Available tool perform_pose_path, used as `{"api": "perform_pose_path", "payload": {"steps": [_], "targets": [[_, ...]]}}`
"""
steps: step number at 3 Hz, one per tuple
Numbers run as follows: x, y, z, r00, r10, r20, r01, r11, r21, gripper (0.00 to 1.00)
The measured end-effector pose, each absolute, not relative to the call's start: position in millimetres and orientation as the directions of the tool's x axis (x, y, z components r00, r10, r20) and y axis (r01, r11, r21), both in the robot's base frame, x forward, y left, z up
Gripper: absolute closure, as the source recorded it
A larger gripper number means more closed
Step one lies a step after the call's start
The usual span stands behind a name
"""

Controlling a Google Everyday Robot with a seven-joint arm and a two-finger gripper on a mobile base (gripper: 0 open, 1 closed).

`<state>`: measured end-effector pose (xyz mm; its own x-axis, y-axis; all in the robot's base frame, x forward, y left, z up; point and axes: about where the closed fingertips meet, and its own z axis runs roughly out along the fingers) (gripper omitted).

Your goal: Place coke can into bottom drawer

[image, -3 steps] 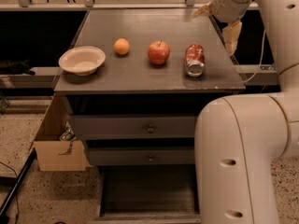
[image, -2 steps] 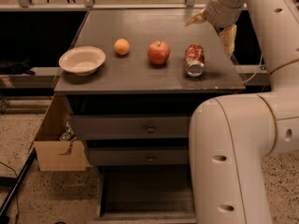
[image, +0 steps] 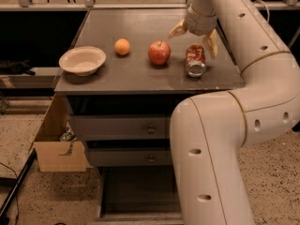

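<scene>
Nearest my view, the bulky white robot arm [image: 211, 149] fills the 4 o'clock part of the frame. At 6 o'clock, low down, the bottom drawer [image: 136, 191], a dark grey-brown wooden tray, stands pulled out and looks empty, so the drop point is ready. Above it the two grey knobbed drawers [image: 122, 125] are closed. A brown cardboard box [image: 56, 149] sits on the floor at their 9 o'clock.

Further back on the grey tabletop [image: 140, 78] there is a row of things. From 9 to 3 o'clock they are a shallow cream bowl [image: 82, 60], a small orange fruit [image: 122, 46], a red apple [image: 159, 53] and the coke can [image: 195, 60]. The can is a red-and-white metal can that seems to lie on its side, silver end towards me. It is just beside the apple at the apple's 3 o'clock, not touching it.

The change is at the far end. A second ago the tan two-finger gripper [image: 192, 42] hung well off at the can's 1 o'clock. It has swung in and now sits right at the can's 12 o'clock. Its fingers are spread wide to either side of the can and hold nothing.

I judge this to be the final approach before the grasp. The can is not yet held, and the carry down to the drawer is still to come. The apple so near the left finger is what I would watch.
</scene>
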<state>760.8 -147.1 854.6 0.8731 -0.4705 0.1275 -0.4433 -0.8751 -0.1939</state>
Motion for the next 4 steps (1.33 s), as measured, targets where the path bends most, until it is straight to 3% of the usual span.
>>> {"api": "perform_pose_path", "payload": {"steps": [2,4], "targets": [[772,-142,841,0.887,-0.439,0.147,-0.411,-0.893,-0.186,0.00],[765,-150,840,0.859,-0.488,0.154,-0.458,-0.868,-0.194,0.00]]}}
